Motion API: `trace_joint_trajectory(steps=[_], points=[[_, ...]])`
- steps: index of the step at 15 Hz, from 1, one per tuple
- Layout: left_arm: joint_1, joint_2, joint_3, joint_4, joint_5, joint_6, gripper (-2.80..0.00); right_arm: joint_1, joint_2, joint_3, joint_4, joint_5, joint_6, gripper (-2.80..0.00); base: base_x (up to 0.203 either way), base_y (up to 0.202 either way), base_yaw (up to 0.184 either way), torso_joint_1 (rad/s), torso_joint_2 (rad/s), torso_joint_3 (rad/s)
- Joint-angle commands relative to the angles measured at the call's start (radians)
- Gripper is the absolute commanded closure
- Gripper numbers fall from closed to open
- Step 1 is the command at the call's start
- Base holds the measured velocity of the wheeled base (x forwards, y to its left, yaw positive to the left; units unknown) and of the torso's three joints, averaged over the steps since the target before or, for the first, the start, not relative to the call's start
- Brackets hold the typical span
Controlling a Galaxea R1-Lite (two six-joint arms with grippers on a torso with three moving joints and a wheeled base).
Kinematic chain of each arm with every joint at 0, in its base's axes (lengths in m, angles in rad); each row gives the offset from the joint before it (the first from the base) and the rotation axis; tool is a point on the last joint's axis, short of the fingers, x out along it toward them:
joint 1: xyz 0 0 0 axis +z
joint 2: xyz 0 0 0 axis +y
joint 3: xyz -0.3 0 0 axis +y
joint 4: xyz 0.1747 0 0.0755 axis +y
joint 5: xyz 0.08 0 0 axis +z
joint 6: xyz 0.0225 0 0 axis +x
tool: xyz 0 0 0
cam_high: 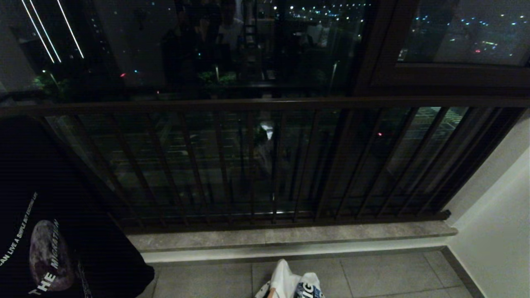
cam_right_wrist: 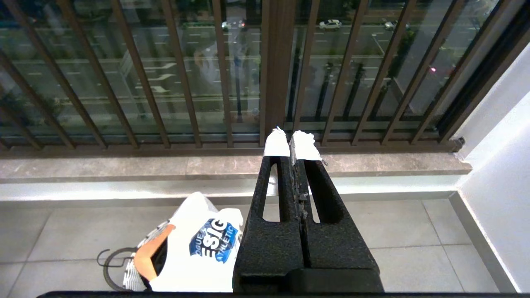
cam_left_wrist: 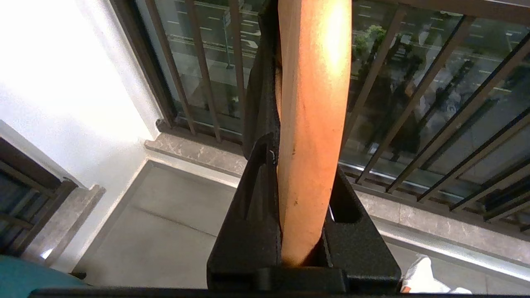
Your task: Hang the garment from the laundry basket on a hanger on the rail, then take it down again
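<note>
Black cloth of a printed garment (cam_high: 49, 231) is seen hanging at the left edge of the head view, before the dark balcony railing (cam_high: 265, 103), while a white garment (cam_high: 290, 283) lies low on the tiled floor (cam_high: 372, 273). Through the left wrist view, the left hand (cam_left_wrist: 304, 174) is shown clenched on a wooden hanger (cam_left_wrist: 314, 103) whose long axis runs straight out between the fingers, black fabric draped beside it. Through the right wrist view, the right hand (cam_right_wrist: 293, 145) is shown closed on nothing, with the white garment and a dark wire hoop (cam_right_wrist: 112, 265) on the floor just below it.
</note>
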State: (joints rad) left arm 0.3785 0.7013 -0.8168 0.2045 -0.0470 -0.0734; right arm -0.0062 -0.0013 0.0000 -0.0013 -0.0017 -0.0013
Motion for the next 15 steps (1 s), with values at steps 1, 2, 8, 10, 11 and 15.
trace_joint_trajectory(steps=[1, 2, 8, 10, 11, 15], points=[[0.0, 0.0, 0.001, 0.001, -0.001, 0.0, 0.0, 0.0, 0.0, 0.0, 0.0, 0.0, 0.0, 0.0, 0.0, 0.0, 0.0, 0.0, 0.0, 0.0], [0.0, 0.001, 0.001, 0.001, -0.001, 0.001, 0.0, 0.0, 0.0, 0.0, 0.0, 0.0, 0.0, 0.0, 0.0, 0.0, 0.0, 0.0, 0.0, 0.0], [0.002, -0.001, 0.001, -0.022, 0.001, 0.001, 0.0, 0.0, 0.0, 0.0, 0.0, 0.0, -0.001, 0.0, 0.0, 0.0, 0.0, 0.0, 0.0, 0.0], [0.001, 0.0, 0.001, -0.024, 0.001, 0.001, 0.0, 0.0, 0.0, 0.0, 0.0, 0.0, 0.004, 0.0, 0.0, 0.0, 0.0, 0.0, 0.0, 0.0], [0.0, -0.002, 0.001, -0.023, 0.001, 0.001, 0.0, 0.0, 0.0, 0.0, 0.0, 0.0, 0.004, 0.0, 0.0, 0.0, 0.0, 0.0, 0.0, 0.0], [0.001, -0.003, 0.004, -0.023, 0.001, 0.001, 0.0, 0.0, 0.0, 0.0, 0.0, -0.001, 0.006, 0.0, 0.0, 0.0, 0.0, -0.048, 0.1, 0.059]])
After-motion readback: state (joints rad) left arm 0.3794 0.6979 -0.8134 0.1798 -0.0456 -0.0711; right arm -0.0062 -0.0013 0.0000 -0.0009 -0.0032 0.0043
